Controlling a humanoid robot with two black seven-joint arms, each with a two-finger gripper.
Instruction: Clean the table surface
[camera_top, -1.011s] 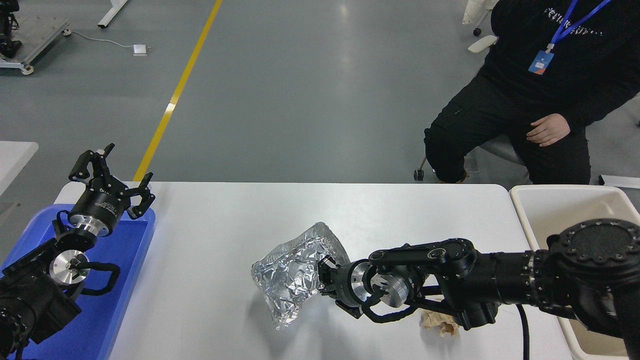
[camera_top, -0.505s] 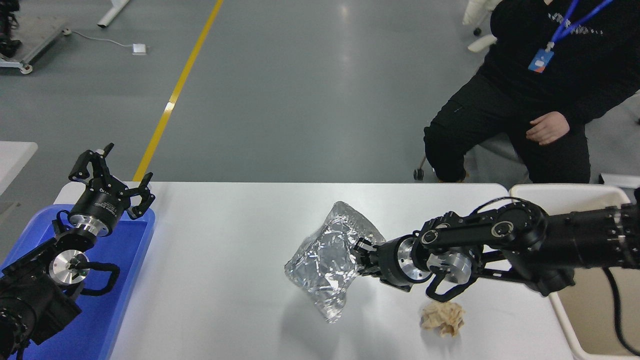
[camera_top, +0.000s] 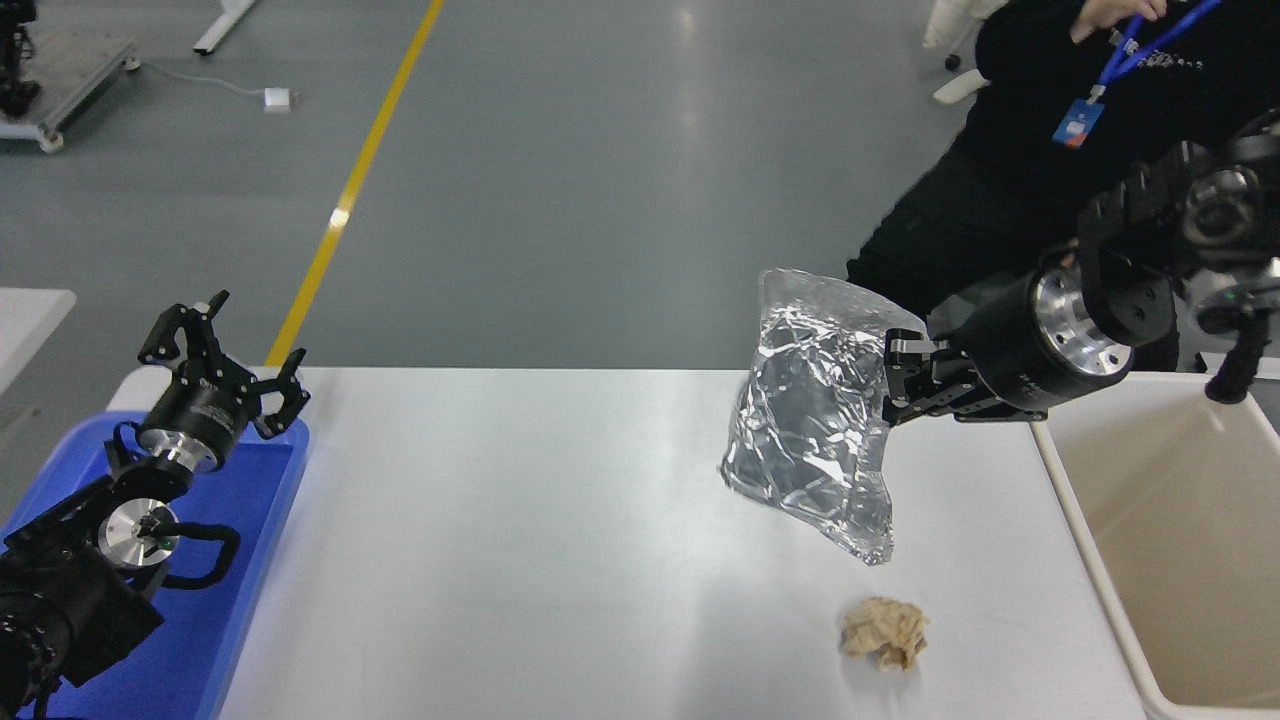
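Right claw (camera_top: 890, 385) grips crumpled foil bag (camera_top: 812, 440), lifted off the bench (camera_top: 520, 540) toward cream tub (camera_top: 1160, 520) for disposal; left claw (camera_top: 225, 360) parked open.

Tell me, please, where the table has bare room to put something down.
The table surface is bare from the blue tray rightward to the foil bag in the right gripper. Only the crumpled paper lies near the cream tub.
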